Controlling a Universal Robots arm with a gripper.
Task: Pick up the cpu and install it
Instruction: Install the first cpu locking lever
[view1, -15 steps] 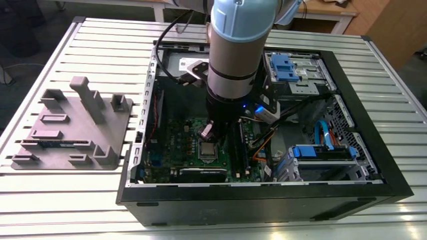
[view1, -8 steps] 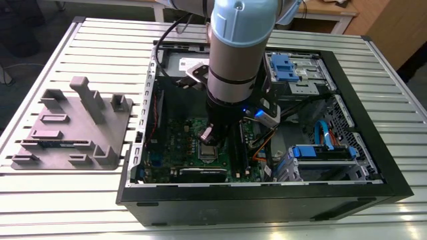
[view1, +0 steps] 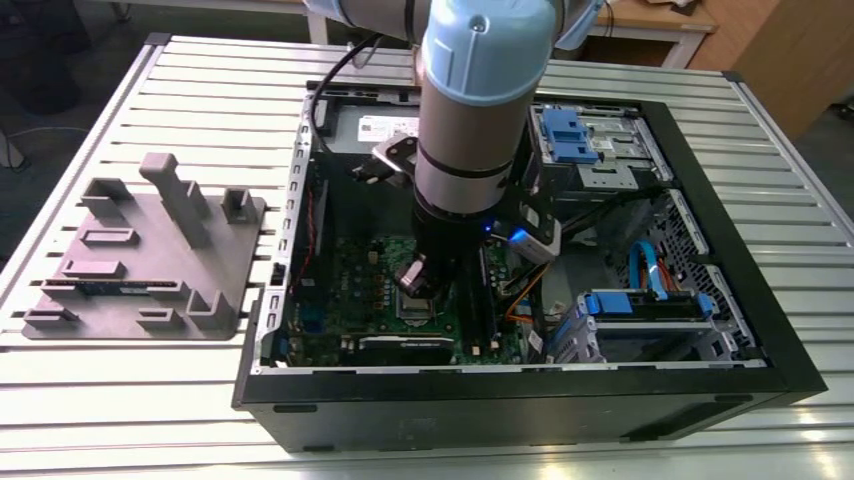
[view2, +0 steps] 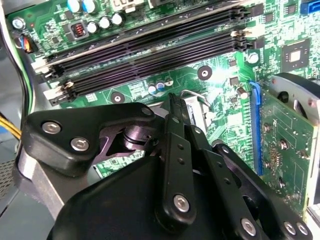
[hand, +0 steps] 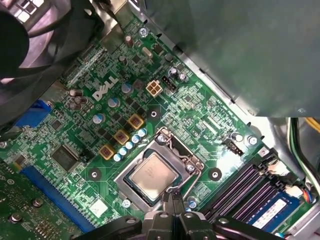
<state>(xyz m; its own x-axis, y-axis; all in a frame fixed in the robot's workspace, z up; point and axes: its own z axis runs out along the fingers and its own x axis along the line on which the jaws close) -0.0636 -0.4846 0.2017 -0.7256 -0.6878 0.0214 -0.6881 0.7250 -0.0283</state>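
Just beyond the black gripper (hand: 172, 199), the cpu (hand: 150, 173) is showing a silvery-grey top against a green motherboard (hand: 200, 115) speckled with pale traces. Black memory slots (view2: 150, 50) are running past the gripper's tip, and a blue slot (hand: 50, 192) is lying further off beside it.

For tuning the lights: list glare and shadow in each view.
Exterior view: the case interior is dim under the arm, with a blue glow at the wrist. Second wrist view: white glare on the motherboard beyond the end effector. First wrist view: the cpu is evenly lit with a soft sheen, the fan dark.
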